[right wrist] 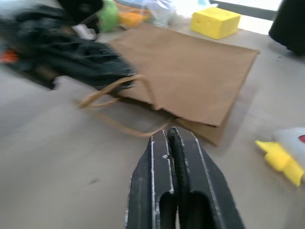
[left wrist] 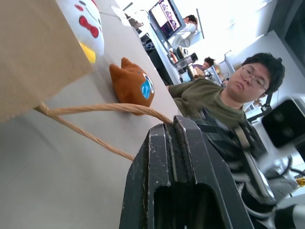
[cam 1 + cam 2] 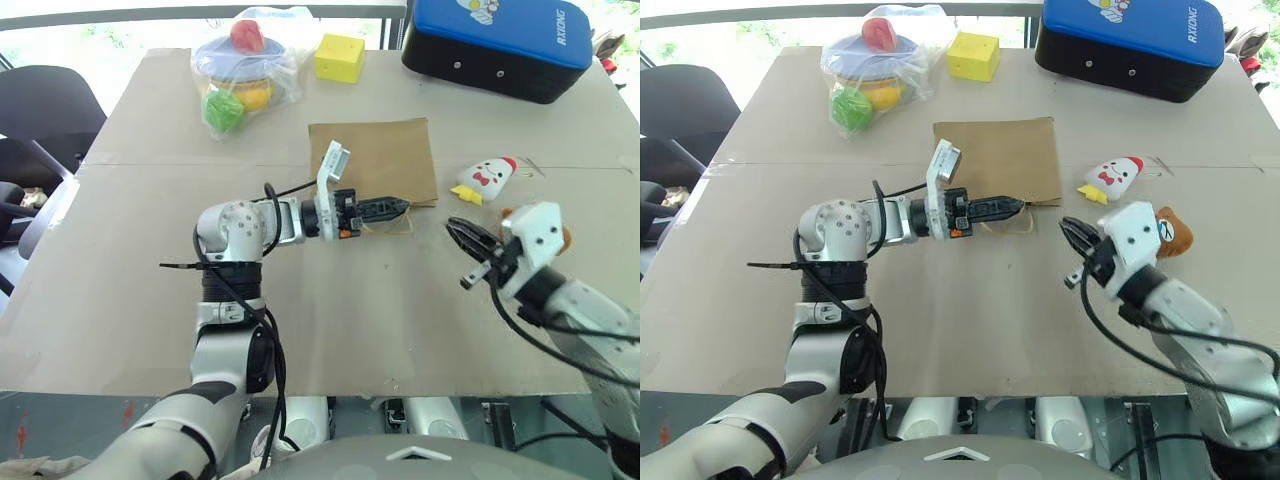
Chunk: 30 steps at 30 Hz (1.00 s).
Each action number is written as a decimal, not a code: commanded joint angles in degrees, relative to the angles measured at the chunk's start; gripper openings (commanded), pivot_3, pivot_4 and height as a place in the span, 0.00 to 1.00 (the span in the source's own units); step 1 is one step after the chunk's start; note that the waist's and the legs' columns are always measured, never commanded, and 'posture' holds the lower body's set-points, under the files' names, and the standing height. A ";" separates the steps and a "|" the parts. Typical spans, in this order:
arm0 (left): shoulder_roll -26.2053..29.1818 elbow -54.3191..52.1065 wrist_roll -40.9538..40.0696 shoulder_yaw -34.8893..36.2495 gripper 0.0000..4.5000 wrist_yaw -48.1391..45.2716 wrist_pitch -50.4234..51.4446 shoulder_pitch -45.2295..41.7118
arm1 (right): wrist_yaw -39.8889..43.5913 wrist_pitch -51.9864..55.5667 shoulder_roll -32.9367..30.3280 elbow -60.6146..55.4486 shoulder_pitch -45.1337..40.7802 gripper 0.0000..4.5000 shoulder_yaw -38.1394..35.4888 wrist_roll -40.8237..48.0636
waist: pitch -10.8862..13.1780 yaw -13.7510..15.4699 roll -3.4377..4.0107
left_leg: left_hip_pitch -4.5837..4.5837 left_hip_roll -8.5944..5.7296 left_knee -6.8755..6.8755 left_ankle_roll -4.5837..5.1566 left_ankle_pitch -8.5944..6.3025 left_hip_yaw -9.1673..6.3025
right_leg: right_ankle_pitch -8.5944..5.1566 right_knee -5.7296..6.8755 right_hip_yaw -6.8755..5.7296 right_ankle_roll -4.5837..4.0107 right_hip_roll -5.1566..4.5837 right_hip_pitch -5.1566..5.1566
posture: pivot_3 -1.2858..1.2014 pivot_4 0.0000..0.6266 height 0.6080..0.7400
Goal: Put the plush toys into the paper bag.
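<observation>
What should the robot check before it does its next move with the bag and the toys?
1. Left gripper shut on a cord handle of the paper bag: ok.
2. Paper bag open for toys: not ok, it lies flat.
3. Right gripper holding a toy: not ok, shut on nothing.
4. Chicken toy within view on the table: ok.
5. Bear toy free to grab: ok, it lies clear on the table.
</observation>
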 commanded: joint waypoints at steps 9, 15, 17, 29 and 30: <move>-1.35 -1.05 -5.38 3.54 0.00 4.90 -1.20 -2.33 | 7.99 -8.55 4.10 16.01 -10.12 0.01 16.34 -11.02 | 0.00 0.09 0.00 | -0.06 -0.01 -0.01 0.00 0.00 -0.01 | 0.00 -0.02 -0.05 0.00 -0.05 -0.04 | 0.52 0.24 0.92; -1.54 -0.64 -6.49 4.66 0.00 6.30 -1.64 -3.12 | 14.59 -13.35 3.61 21.66 -10.83 0.01 22.93 -15.60 | 0.00 -0.29 0.00 | -0.07 -0.01 0.00 -0.01 0.00 -0.02 | 0.00 0.01 -0.05 0.00 -0.06 -0.07 | 0.52 0.24 0.92; -2.18 3.17 -9.09 10.58 0.00 10.12 -1.01 -7.00 | 17.18 -15.20 2.17 25.24 -11.47 0.01 26.43 -19.14 | 0.02 -0.48 -0.03 | -0.07 -0.01 0.00 -0.01 0.00 -0.01 | 0.00 0.01 -0.05 0.00 -0.06 -0.07 | 0.52 0.24 0.92; 9.82 12.74 -23.98 23.58 0.00 23.08 13.38 -21.27 | 21.23 -19.71 -0.65 28.86 -4.62 0.01 18.21 -16.87 | 0.02 -0.72 -0.06 | -0.07 -0.06 0.00 -0.02 0.01 -0.16 | 0.00 0.04 -0.22 0.02 -0.25 -0.04 | 0.52 0.24 0.92; 10.73 13.11 -25.63 23.18 0.00 24.06 13.38 -21.18 | 21.66 -19.89 -1.03 28.22 -3.95 0.01 17.26 -16.33 | 0.03 -0.71 -0.06 | -0.09 -0.11 0.02 -0.02 0.01 -0.17 | 0.00 0.04 -0.23 0.03 -0.31 -0.04 | 0.52 0.24 0.92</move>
